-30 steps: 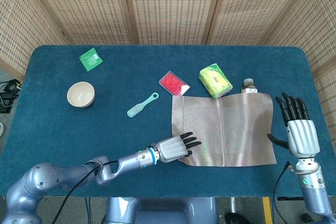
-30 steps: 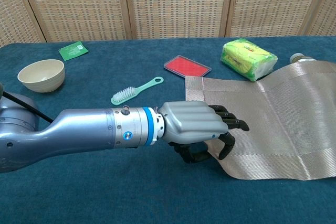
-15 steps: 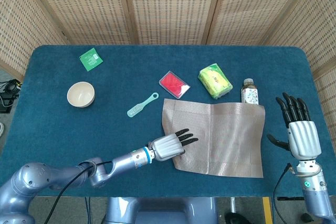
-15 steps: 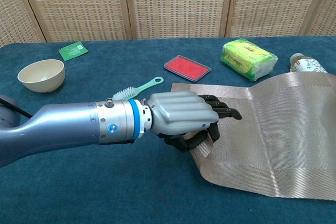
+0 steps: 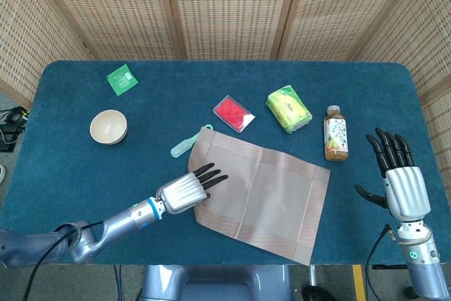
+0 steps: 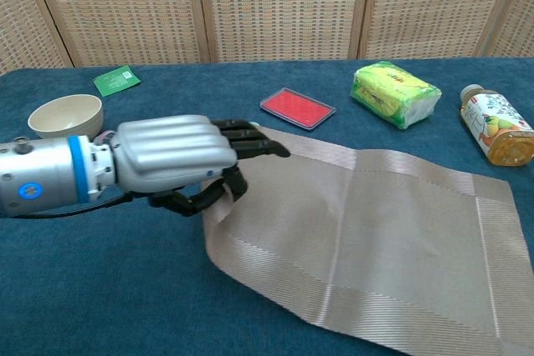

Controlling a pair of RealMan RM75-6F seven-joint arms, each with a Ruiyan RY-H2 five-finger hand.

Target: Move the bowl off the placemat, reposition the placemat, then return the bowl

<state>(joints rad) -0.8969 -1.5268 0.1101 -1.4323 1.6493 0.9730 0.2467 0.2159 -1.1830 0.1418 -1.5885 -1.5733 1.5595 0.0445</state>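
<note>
Woven placemat (image 5: 261, 195): dragged leftward, uncovering bottle (image 5: 335, 134).
Left hand (image 5: 187, 190): pinching its edge.
Right hand (image 5: 402, 182): spread, idle.
Bowl (image 5: 108, 127): awaiting return.

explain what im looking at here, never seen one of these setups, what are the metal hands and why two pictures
This is a two-armed robot at a table, with a metal, human-like hand on each arm. Both pictures show the same moment from the robot's own cameras: the head view looks down from above, the chest view looks across the table from lower down.

The left hand grips the edge of a tan woven placemat, which lies skewed on the blue table. The right hand holds nothing, its fingers spread, near the table's right edge; only the head view shows it.

Also on the table: a cream bowl off the placemat to the left, a green packet, a teal brush partly under the placemat's corner, a red flat case, a yellow-green tissue pack and a drink bottle lying flat.
</note>
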